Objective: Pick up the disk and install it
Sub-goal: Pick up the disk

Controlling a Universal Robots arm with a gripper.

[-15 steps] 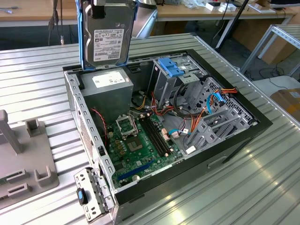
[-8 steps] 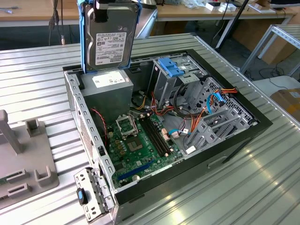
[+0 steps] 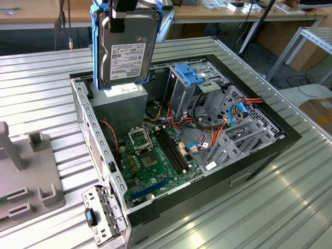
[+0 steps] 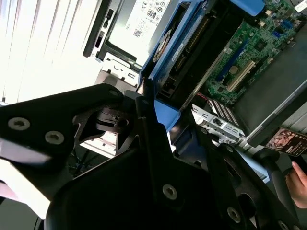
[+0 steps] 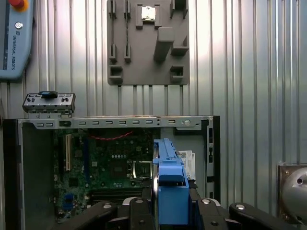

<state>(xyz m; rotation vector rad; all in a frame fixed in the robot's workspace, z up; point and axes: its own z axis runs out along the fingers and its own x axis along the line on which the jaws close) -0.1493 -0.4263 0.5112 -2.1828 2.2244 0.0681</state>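
The disk (image 3: 124,49), a grey metal drive in a bright blue carrier rail, hangs upright above the back corner of the open computer case (image 3: 83,111). My gripper (image 3: 122,8) is shut on its upper edge from above. In the first wrist view the blue carrier (image 5: 170,189) stands edge-on between my black fingers (image 5: 136,211), over the power supply. The second wrist view has the disk (image 4: 165,72) clamped at my gripper (image 4: 158,120). The upright grey bay (image 3: 182,96) with its blue latch piece (image 3: 189,77) stands inside the case, to the exterior view's right of the disk.
A grey fixture plate (image 3: 31,176) lies on the ribbed metal table at the exterior view's left. A detached bracket (image 3: 101,215) leans by the case's near corner. A teach pendant (image 5: 14,38) lies on the table. A person's hand (image 4: 300,184) is near the case.
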